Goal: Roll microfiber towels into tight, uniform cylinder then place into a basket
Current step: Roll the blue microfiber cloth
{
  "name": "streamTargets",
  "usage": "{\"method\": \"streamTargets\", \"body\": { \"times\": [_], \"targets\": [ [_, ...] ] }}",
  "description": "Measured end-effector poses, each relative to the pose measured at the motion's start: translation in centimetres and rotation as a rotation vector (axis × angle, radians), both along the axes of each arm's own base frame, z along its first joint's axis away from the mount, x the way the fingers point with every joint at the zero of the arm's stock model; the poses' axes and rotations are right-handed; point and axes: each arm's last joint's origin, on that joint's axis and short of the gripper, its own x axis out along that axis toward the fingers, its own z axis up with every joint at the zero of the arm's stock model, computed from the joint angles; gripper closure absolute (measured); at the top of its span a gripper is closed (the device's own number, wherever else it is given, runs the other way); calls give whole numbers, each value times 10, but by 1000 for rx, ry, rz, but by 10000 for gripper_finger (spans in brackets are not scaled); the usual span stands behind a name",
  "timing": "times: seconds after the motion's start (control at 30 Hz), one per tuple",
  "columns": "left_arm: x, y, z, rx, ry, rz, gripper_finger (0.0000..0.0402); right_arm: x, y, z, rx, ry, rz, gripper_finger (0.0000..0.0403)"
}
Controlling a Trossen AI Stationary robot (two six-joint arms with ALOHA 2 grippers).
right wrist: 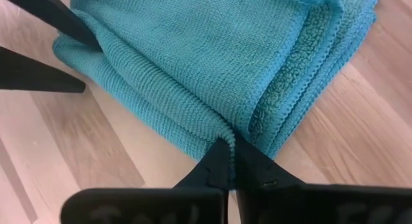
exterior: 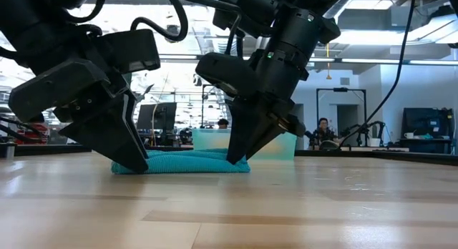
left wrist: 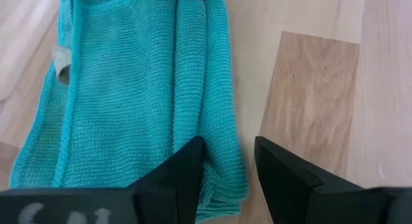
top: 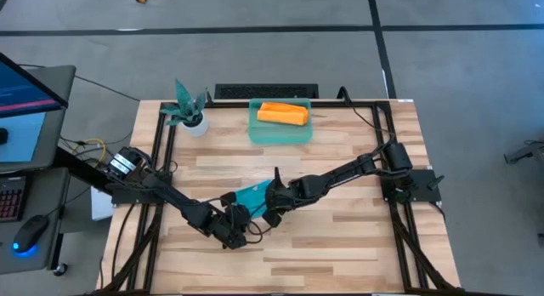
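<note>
Teal towel (top: 252,196) folded on table (top: 340,236), right gripper (right wrist: 230,161) pinching its edge, left gripper (left wrist: 228,169) astride other end

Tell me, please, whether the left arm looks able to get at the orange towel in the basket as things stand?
Probably yes. The left gripper is at the teal towel, its fingers astride the towel's edge, while the orange towel lies exposed in the open basket at the far edge; only the potted plant stands nearby.
</note>
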Motion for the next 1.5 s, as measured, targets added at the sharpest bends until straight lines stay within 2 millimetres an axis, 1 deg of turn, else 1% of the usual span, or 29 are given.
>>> {"method": "streamTargets", "body": {
  "times": [0.17, 0.3, 0.43, 0.6, 0.67, 0.73, 0.83, 1.0, 1.13, 1.2, 1.3, 1.37, 1.5],
  "targets": [
    [-1, 0, 0, -23, 17, -7, 267, 1, 0, 1, 10, -4, 46, 369],
    [-1, 0, 0, -26, 26, -10, 267, -1, 1, 8, 7, -18, 85, 364],
    [-2, 0, -1, -23, 33, -18, 267, -4, 1, 27, -4, -61, 123, 363],
    [-2, 0, -1, -19, 37, -21, 267, -7, 0, 43, -44, -96, 180, 363],
    [-2, 0, -1, -16, 42, -22, 267, -8, 2, 50, -72, -126, 207, 363],
    [-2, 0, -2, -17, 43, -24, 267, -12, 3, 57, -97, -126, 232, 363],
    [-2, 0, -2, -10, 47, -34, 267, -17, 8, 66, -148, -140, 230, 363],
    [-3, 0, -2, -9, 51, -37, 267, -22, 14, 69, -241, -129, 221, 364],
    [-3, 0, -2, -9, 51, -37, 267, -27, 13, 66, -260, -75, 228, 365],
    [-3, 0, -2, -9, 51, -37, 267, -30, 13, 66, -303, -56, 219, 365],
    [-3, 0, -2, -8, 52, -37, 267, -42, 18, 78, -390, -34, 213, 365],
    [-3, 0, -2, -9, 53, -38, 267, -56, 25, 87, -459, -2, 228, 365],
    [-4, -1, -3, -6, 57, -41, 267, -81, 52, 100, -606, 0, 286, 365]
  ]
}}
